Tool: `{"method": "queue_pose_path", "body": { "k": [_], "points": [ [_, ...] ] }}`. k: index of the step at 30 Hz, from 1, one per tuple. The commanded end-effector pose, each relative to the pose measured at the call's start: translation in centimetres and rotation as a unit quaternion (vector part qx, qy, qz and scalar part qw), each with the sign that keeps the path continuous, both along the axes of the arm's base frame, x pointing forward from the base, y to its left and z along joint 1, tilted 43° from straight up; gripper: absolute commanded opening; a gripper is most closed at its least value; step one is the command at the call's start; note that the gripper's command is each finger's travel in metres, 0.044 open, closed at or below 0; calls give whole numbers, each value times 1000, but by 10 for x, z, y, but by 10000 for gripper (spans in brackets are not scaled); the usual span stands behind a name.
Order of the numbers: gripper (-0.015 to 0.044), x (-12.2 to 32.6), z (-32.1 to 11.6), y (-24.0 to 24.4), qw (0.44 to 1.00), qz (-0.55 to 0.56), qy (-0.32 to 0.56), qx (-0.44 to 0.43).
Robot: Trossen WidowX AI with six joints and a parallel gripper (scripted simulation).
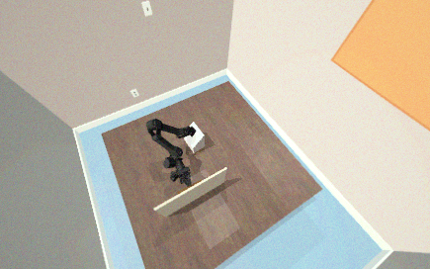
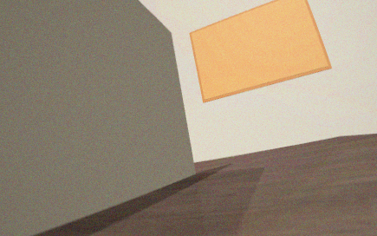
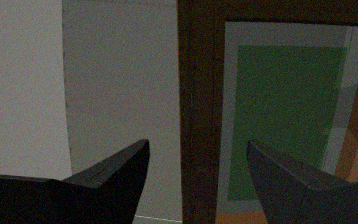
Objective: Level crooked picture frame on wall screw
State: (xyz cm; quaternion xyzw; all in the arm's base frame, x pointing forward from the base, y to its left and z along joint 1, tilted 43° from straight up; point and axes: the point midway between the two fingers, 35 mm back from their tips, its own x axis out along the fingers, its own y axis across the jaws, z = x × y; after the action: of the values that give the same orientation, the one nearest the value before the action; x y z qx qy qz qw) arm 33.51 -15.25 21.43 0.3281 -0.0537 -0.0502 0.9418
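Note:
The picture frame (image 3: 198, 60) has a dark brown wooden border around a grey mat and a green picture. It fills the right half of the wrist view, cut off at the top and right. Its left side bar shows nearly upright. My gripper (image 3: 198, 147) (image 1: 188, 183) is open, its two fingertips on either side of that bar in the wrist view. Whether they touch it cannot be told. In the top view the gripper is close to the upright wall panel (image 1: 199, 192), whose front is turned away. The screw and the notched strip are hidden.
A white box-like block (image 1: 197, 140) stands by the arm in the top view. The panel stands on the brown wooden floor (image 1: 268, 158) (image 2: 326, 186). An orange rectangle (image 1: 406, 64) (image 2: 261, 48) is on the room's wall. The exterior view shows no arm.

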Motion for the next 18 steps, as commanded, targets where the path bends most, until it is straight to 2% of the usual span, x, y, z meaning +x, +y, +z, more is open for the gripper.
{"method": "queue_pose_path", "body": {
  "k": [1,18],
  "points": [
    [260,7,0,-1,1000,-2,0,-3],
    [260,10,0,-1,1000,-2,0,-3]
  ]
}}
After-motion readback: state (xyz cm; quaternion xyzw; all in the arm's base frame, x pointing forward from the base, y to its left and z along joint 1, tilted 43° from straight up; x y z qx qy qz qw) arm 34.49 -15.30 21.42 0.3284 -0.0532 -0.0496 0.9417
